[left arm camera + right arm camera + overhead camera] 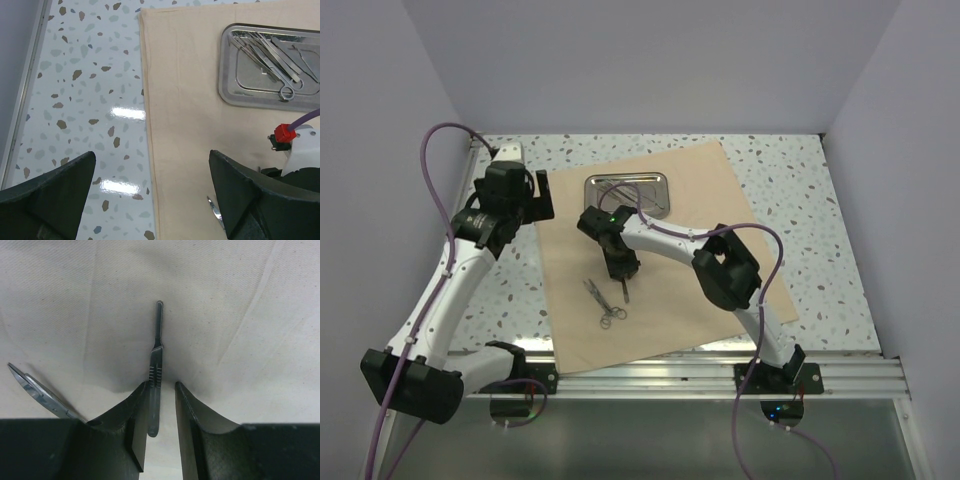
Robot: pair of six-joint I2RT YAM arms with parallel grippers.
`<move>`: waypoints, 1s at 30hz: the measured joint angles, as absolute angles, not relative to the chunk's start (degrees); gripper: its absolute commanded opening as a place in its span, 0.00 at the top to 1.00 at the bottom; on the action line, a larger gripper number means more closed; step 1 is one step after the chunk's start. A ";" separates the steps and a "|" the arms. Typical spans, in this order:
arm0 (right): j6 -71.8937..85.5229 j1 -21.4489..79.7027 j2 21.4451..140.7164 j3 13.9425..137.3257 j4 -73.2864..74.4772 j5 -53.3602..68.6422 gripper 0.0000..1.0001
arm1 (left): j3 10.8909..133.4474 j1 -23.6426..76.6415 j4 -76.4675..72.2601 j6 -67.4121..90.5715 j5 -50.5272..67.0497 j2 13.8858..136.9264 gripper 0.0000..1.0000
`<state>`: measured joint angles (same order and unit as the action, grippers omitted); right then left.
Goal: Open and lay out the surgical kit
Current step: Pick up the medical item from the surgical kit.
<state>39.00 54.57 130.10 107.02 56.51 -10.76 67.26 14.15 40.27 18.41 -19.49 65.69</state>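
The right gripper [160, 385] stands slightly parted astride a scalpel handle [158, 335] lying on the cloth wrap [225, 300], with scissors [37, 390] just to its left. The left gripper [151, 154] is spread wide.

Premises: a robotics test cell in a laboratory. The evidence is located by reference to the large tan cloth wrap [660, 320], which is spread flat. Under it is a white, speckled, terrazzo-pattern tabletop [790, 190]. Behind it and to both sides, plain pale lilac partition walls [650, 60] close the bench in. Just past its near edge, a ribbed aluminium mounting rail [850, 375] carries two white-and-black robot arms [450, 290]. Loose purple cables [307, 118] loop above it.
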 measured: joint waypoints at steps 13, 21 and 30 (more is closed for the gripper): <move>38.61 54.24 130.87 107.07 54.87 -6.81 1.00 | 68.64 14.15 40.42 18.37 -19.46 67.42 0.01; 38.57 54.13 129.56 105.38 53.41 -6.50 1.00 | 70.19 14.15 40.34 18.37 -18.68 69.52 0.02; 38.30 53.91 126.54 105.41 55.90 -7.79 0.99 | 70.30 14.15 39.94 18.41 -18.26 70.91 0.02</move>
<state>38.30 53.91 126.54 105.41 55.90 -7.79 70.30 14.15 39.94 18.41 -18.26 70.91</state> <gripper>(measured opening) 0.026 0.987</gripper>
